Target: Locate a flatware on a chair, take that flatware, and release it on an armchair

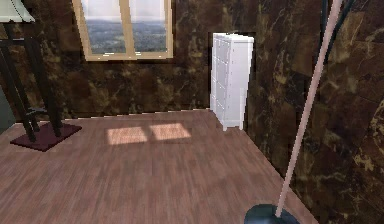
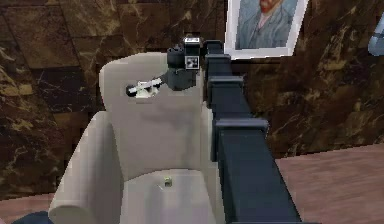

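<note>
A beige armchair stands against the dark wall in the arm side view. My dark arm reaches up over its right armrest, with two white marked squares at its end. The gripper sits left of them, in front of the top of the chair's backrest. A small pale and dark shape lies at the fingers, and I cannot tell whether the gripper holds anything. A tiny light speck rests on the seat cushion.
A framed portrait hangs on the wall right of the armchair. In the forward view there is a white cabinet, a window, a pink floor lamp pole with a dark base, and a dark stand at the left. Wooden floor spreads between them.
</note>
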Robot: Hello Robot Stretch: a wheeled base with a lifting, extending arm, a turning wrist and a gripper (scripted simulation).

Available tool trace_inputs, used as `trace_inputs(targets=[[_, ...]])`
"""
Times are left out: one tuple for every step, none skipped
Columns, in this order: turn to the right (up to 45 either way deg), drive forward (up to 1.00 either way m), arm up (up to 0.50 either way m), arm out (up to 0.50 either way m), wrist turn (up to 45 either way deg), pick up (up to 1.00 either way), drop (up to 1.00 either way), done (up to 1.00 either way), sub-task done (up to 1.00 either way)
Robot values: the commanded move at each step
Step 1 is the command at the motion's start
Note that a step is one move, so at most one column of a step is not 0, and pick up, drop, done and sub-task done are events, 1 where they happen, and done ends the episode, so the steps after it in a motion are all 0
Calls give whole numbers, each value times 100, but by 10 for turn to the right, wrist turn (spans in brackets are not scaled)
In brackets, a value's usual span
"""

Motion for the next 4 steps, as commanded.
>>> trace_inputs(targets=[[0, 0, 0, 0, 210, 0, 0, 0, 0], [0, 0, -38, 0, 0, 0, 0, 0, 0], [0, 0, -32, 0, 0, 0, 0, 0, 0], [0, 0, 0, 0, 0, 0, 100, 0, 0]])
